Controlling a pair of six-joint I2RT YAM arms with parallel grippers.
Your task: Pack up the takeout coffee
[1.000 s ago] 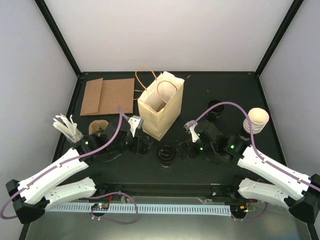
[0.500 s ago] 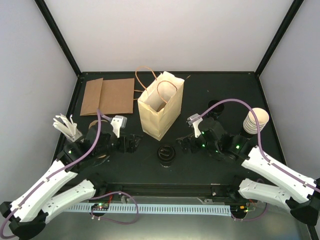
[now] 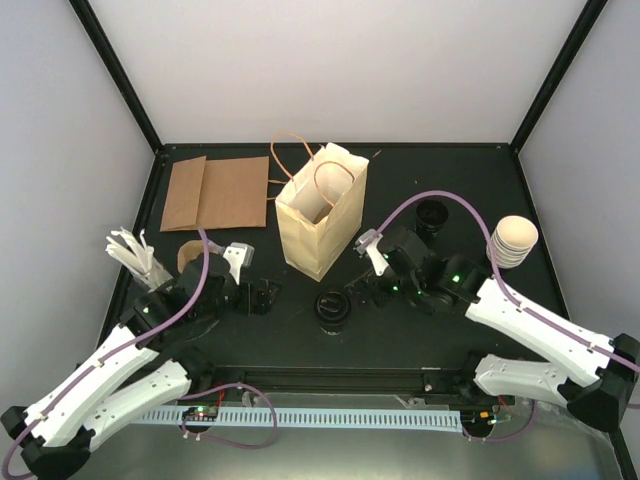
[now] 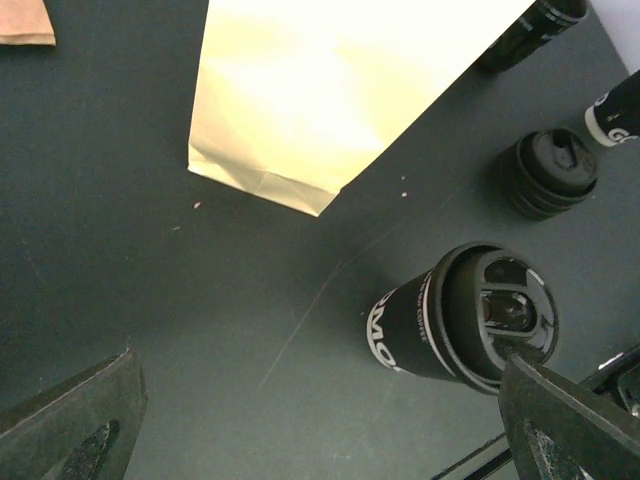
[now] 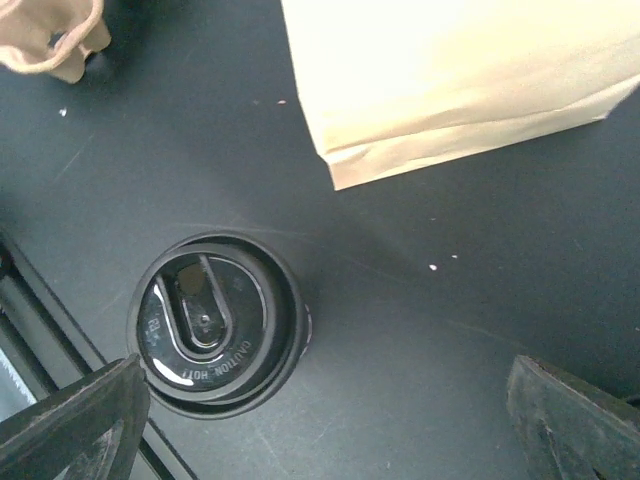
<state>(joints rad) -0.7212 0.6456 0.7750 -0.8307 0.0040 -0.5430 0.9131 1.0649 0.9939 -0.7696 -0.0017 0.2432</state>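
Note:
A black takeout coffee cup with a black lid stands at front centre, also in the left wrist view and the right wrist view. A stack of black printed paper cups with white rims and insides stands at the right. The cream paper bag stands open and upright behind the black cup, with a pale cup-like shape inside. My left gripper is open and empty, left of the black cup. My right gripper is open and empty, just right of it. The jaws stand wide apart in both wrist views.
A flat brown paper bag lies at the back left. White stirrers in a holder and a brown moulded-pulp cup holder are at the left. Black lids sit right of the bag, also in the left wrist view.
My left gripper has drawn back from the bag's front corner, left and toward the near edge. My right gripper has moved left, closer to the black cup.

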